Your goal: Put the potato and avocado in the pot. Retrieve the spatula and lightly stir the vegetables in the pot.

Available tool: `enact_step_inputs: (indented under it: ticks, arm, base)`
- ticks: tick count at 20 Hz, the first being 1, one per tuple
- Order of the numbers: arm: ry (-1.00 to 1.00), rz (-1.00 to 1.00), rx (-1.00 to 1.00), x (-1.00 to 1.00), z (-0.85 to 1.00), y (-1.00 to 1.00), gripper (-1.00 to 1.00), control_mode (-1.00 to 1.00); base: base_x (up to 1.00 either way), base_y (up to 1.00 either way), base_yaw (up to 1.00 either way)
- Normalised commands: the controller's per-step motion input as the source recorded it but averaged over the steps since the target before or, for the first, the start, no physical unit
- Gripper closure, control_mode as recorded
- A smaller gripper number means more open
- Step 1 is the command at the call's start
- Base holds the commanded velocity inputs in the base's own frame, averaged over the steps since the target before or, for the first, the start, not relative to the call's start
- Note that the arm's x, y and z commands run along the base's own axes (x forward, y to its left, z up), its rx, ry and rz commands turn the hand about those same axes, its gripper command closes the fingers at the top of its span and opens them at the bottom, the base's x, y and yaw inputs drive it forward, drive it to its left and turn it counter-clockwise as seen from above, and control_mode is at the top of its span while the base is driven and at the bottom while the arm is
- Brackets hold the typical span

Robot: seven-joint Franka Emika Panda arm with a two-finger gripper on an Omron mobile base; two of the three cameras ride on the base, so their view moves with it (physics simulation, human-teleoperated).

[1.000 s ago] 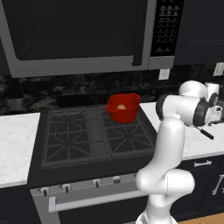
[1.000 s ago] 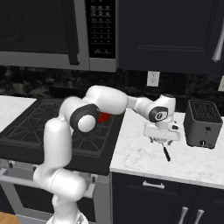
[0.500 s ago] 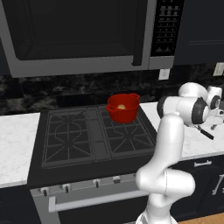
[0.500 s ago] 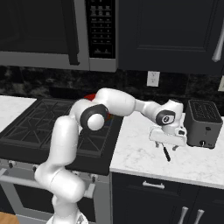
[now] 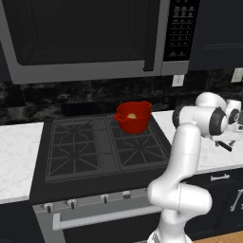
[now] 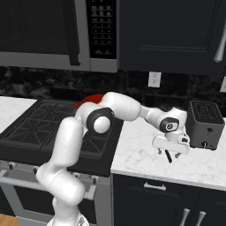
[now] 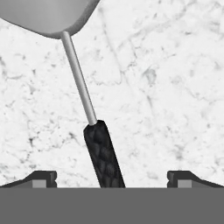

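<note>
The spatula lies on the white marble counter. Its dark textured handle points toward me, and a thin grey shaft leads to a grey blade at the upper left of the hand view. My gripper is open just above it, with the handle between the two fingertips and not clamped. From the right base view the gripper hangs over the spatula beside the toaster. The red pot stands on the stove's back right burner with the pale potato inside.
A black toaster stands just right of the gripper on the counter. The black gas stove is left of the arm, with a microwave above it. A wall outlet sits on the dark backsplash.
The hand has moved right along the counter toward the toaster, staying over the spatula. The pot has not moved.
</note>
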Motion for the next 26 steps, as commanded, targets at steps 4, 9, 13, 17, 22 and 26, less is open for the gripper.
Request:
enact_step_inputs:
  ticks: [4, 9, 13, 17, 22, 26]
  arm:
    - [0.0, 0.0, 0.0, -0.1, -0.3, 0.0, -1.0, -1.0]
    - [0.0, 0.0, 0.0, 0.0, -0.27, 0.0, -1.0, -1.0]
    - [-0.01, 0.0, 0.0, 0.07, -0.21, 0.0, 1.0, -1.0]
    - [-0.08, 0.0, 0.0, 0.07, -0.17, 0.01, 1.0, -1.0]
    - [-0.03, 0.0, 0.0, 0.13, -0.31, 0.08, 1.0, -1.0]
    - [-0.03, 0.0, 0.0, 0.07, -0.24, 0.16, 1.0, -1.0]
  base:
    - [0.0, 0.0, 0.0]
    - [0.0, 0.0, 0.0]
    - [0.0, 0.0, 0.0]
    - [0.0, 0.0, 0.0]
    - [0.0, 0.0, 0.0]
    - [0.0, 0.0, 0.0]
